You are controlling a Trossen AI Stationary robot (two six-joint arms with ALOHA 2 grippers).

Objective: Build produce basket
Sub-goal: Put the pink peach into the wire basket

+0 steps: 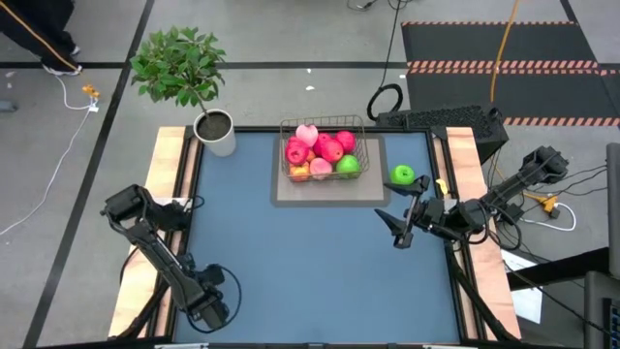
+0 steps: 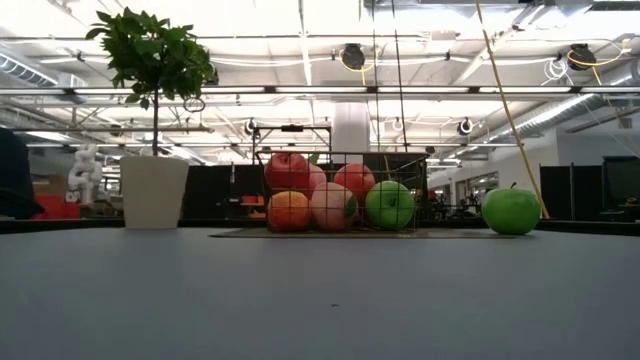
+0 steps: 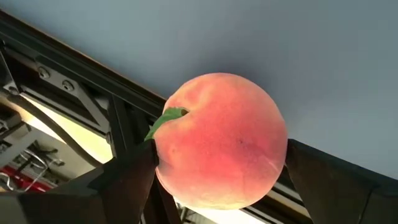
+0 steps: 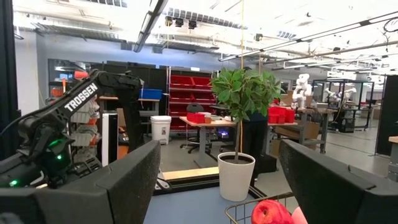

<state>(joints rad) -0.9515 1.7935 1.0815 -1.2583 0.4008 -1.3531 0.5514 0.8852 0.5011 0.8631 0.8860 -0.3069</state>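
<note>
Basket (image 1: 324,155) sits at your desk's (image 1: 291,271) far edge, holding fruit.
Left hand (image 1: 211,308) grips a peach (image 3: 221,142) by the near edge; right hand (image 1: 402,231) gapes empty beside a green apple (image 1: 403,175).

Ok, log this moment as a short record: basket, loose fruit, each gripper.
basket: at the table's far edge on a grey mat, holding red, pink, orange and green fruit
loose fruit: green apple on the table, right of the basket
left gripper: near front left corner, closed on a peach
right gripper: open, empty, near the green apple
plant pot: far left corner
</note>
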